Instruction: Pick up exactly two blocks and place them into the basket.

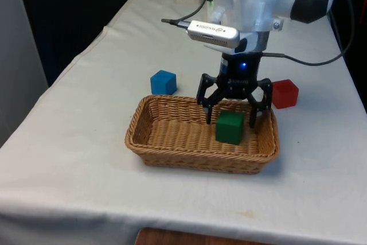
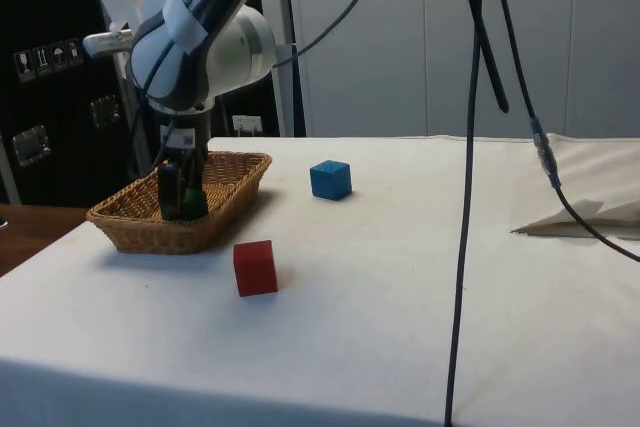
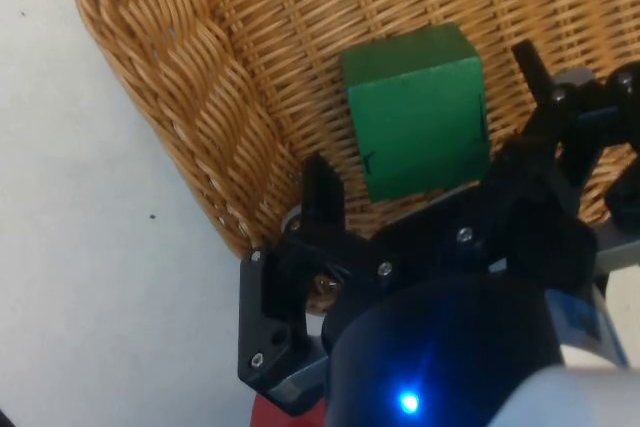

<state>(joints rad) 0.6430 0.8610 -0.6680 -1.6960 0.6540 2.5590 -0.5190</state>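
While the gripper [image 1: 231, 120] is held low inside the basket [image 1: 166, 136], its fingers are spread wide, with the green block [image 1: 230, 127] lying free between them on the wicker floor. The red block [image 1: 284, 93] is seen just beyond the gripper outside the basket, and the blue block [image 1: 163, 82] well off to its side.

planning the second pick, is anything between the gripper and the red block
Only the basket's wicker wall: the open gripper straddles the green block inside, and the red block sits just outside it.

Side view: green block [image 2: 194, 204] mostly hidden behind tool [image 2: 177, 190]. Wrist view: basket [image 3: 190, 77] cropped by edges.
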